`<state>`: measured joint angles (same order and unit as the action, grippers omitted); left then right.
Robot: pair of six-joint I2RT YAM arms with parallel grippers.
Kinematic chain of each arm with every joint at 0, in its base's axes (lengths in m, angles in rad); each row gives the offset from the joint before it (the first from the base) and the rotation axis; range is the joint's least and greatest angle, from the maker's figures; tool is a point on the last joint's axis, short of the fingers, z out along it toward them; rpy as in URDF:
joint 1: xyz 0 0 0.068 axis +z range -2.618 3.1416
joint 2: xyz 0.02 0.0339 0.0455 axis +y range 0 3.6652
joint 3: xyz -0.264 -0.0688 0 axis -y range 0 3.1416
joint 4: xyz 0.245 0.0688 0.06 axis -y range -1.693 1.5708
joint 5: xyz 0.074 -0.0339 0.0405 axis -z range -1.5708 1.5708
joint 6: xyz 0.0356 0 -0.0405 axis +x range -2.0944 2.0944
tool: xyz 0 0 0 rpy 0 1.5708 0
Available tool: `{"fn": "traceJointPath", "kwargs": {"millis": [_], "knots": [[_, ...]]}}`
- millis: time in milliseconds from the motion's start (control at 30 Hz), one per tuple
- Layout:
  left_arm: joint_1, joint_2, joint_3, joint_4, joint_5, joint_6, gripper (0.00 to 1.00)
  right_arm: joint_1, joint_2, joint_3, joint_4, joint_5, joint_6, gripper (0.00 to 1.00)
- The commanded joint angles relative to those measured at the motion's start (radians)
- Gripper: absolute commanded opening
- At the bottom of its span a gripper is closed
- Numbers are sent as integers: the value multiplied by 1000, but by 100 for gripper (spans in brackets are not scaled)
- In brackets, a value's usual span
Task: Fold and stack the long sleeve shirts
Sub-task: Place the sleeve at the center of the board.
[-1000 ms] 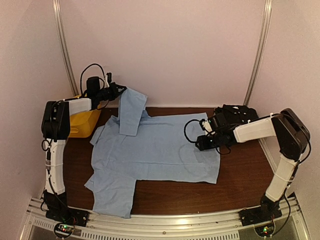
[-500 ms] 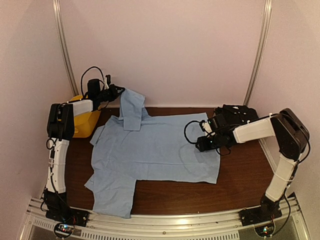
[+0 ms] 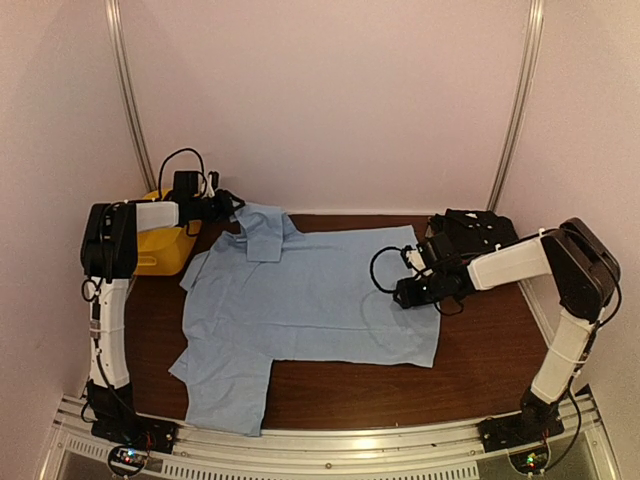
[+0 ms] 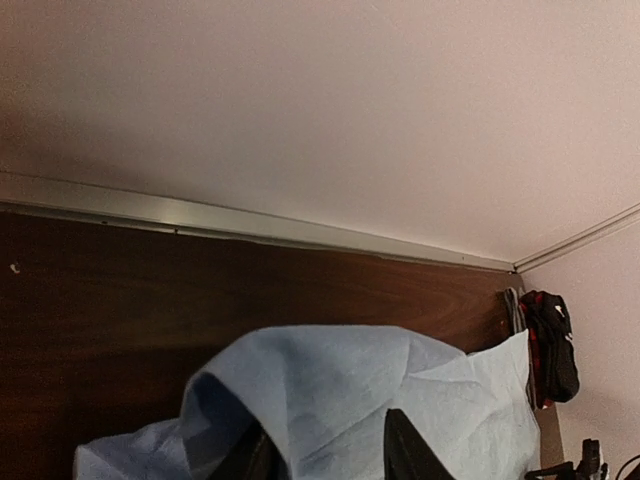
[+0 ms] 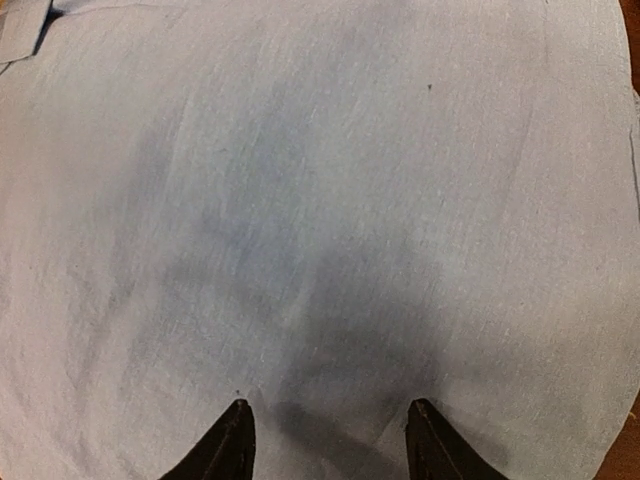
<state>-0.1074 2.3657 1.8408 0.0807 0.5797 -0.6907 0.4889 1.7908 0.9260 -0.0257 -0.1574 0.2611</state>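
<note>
Sleeve cloth of the light blue shirt (image 3: 310, 300) lies humped between the fingers of the left gripper (image 4: 323, 430) near the far left corner of the desk (image 3: 490, 370), beside the yellow basket (image 3: 170, 255). Its jaws stand partly open, and I judge nothing is pinched. The shirt's body is spread flat across the middle of the desk, with one sleeve running to the near edge. The right gripper (image 5: 329, 405) sits over the shirt's right side, jaws half apart, holding nothing.

The risk from here is that the far sleeve sits in a loose fold rather than flat. It may slump crooked, or snag on a finger as the arm leaves and drag the collar askew.

Two things are hard to make out: the dark pile (image 4: 548, 340) at the far right corner — a red edge shows, so probably the other shirts — and whether the right fingertips actually touch the cloth.
</note>
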Motion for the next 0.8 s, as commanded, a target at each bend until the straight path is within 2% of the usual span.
{"fn": "traceJointPath", "kwargs": {"millis": [0,200,333,567,767], "knots": [[7,-161,-89,-64,-83,98,39,5,-57,-25,12,15,3,53],[6,-271,-219,-148,-142,148,48,5,-99,-47,8,19,7,53],[8,-349,-329,-147,-176,162,54,5,-133,-62,-5,33,7,53],[-13,-538,-643,-25,-159,154,57,5,-182,-79,-23,41,12,53],[-85,-734,-898,11,-201,178,58,11,-220,-102,-44,8,41,54]]}}
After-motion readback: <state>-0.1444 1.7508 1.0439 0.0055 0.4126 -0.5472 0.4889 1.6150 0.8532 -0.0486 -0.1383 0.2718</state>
